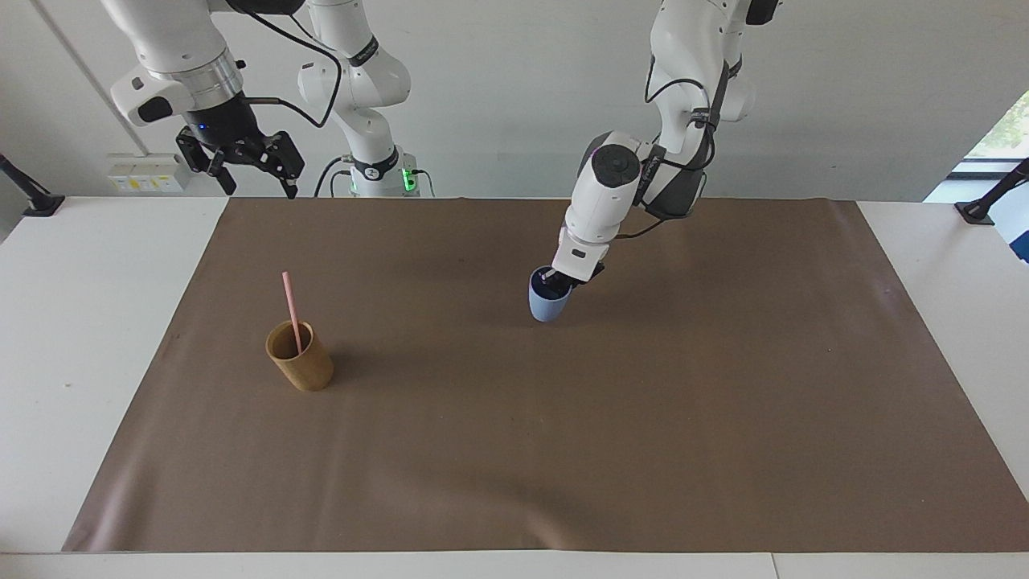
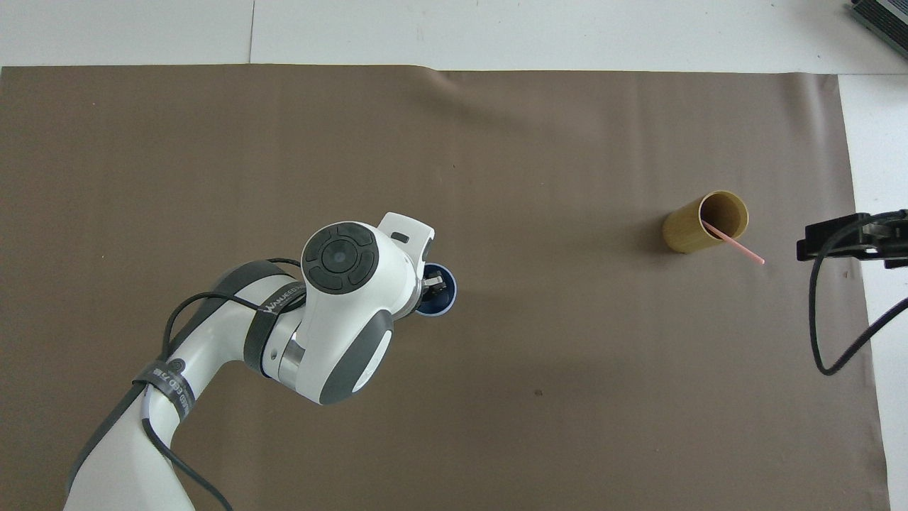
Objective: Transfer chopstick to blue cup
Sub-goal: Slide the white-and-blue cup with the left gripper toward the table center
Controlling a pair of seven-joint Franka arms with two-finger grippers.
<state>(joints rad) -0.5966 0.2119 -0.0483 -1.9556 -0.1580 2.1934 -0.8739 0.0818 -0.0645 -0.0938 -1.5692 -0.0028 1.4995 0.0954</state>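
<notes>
While chopstick [image 1: 291,310] stands in tan cup [image 1: 301,366] — left fingers [image 1: 551,279] grip blue cup [image 1: 549,302].

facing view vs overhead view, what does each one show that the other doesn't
Only the facing view shows the right arm's base, the wall, and the whole right pincer, open, up over the table's edge. Only the overhead view looks down into the blue cup and the tan cup. Both show the left pincer shut on the blue cup's rim over the brown mat, and the chopstick leaning in the tan cup.
</notes>
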